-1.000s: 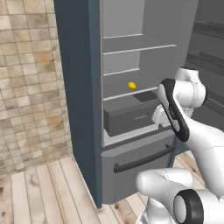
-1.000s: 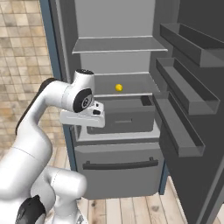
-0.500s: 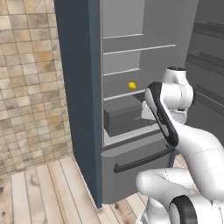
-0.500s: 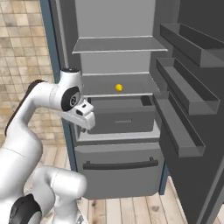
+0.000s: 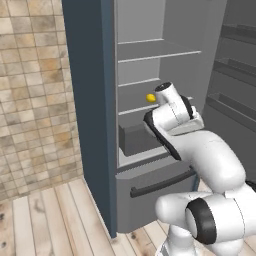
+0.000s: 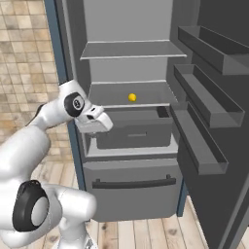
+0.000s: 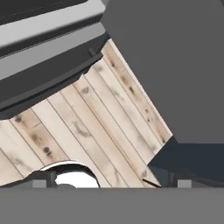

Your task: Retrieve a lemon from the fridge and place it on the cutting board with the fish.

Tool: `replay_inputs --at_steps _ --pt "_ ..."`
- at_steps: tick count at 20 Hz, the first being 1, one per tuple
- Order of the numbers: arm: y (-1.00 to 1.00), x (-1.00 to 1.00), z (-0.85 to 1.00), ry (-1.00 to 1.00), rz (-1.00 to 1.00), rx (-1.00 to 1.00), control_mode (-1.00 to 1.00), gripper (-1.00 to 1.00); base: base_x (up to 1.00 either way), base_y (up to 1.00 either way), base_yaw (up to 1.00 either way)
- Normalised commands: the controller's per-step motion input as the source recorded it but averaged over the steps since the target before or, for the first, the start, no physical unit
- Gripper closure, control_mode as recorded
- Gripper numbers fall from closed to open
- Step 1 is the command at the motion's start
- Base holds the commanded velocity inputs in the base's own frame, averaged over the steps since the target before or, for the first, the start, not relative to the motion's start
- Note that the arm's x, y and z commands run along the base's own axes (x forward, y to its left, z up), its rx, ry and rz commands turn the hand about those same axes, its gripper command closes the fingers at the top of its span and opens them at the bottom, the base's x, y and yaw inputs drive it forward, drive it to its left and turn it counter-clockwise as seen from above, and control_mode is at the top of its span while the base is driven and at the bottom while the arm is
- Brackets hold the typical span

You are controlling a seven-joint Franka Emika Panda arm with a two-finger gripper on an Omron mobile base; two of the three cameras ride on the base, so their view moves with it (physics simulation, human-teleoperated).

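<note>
The tall grey fridge [image 6: 131, 146] with the navy-blue frame stands open, its door swung out to the right with grey door racks [image 6: 204, 104] along its inner face. The small bright yellow rounded lemon [image 6: 132, 97] lies on a grey inner shelf [image 6: 146, 92] near the shelf's middle, alone, above a dark grey pulled-out drawer box [image 6: 133, 129]; in the left base view the same lemon [image 5: 150, 98] shows just left of the robot's wrist. Below the drawer box sits the closed lower drawer front with a dark horizontal bar handle [image 6: 133, 184].

The white arm bends in front of the fridge opening, its hand at the left edge of the drawer box, lower than the lemon's shelf and apart from the fruit. The gripper [image 6: 99, 124] points downward; the hand view looks at light wooden floor planks [image 7: 100, 127], with the grey drawer fronts across the top left and the dark door on the right. The jaws are released, spread wide, with the two dark fingertips [image 7: 39, 180] far apart and nothing between them
</note>
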Motion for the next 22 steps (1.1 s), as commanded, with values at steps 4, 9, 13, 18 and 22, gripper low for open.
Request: replay_inputs --at_steps 4,9,13,18,22 --pt "-0.28 0.38 -0.12 0.02 0.01 -0.08 -1.0 -1.0 0.0 0.0 0.0" --pt "0.02 0.14 -0.03 -0.09 0.0 0.21 -1.0 -1.0 0.0 0.0 0.0" --pt "0.14 0.04 0.0 0.0 0.01 0.28 -1.0 -1.0 0.0 0.0 0.0" --pt "0.34 -0.42 0.0 0.0 0.0 0.17 -1.0 -1.0 0.0 0.0 0.0" --pt "0.4 -0.71 0.11 0.01 0.03 0.07 -1.0 -1.0 0.0 0.0 0.0"
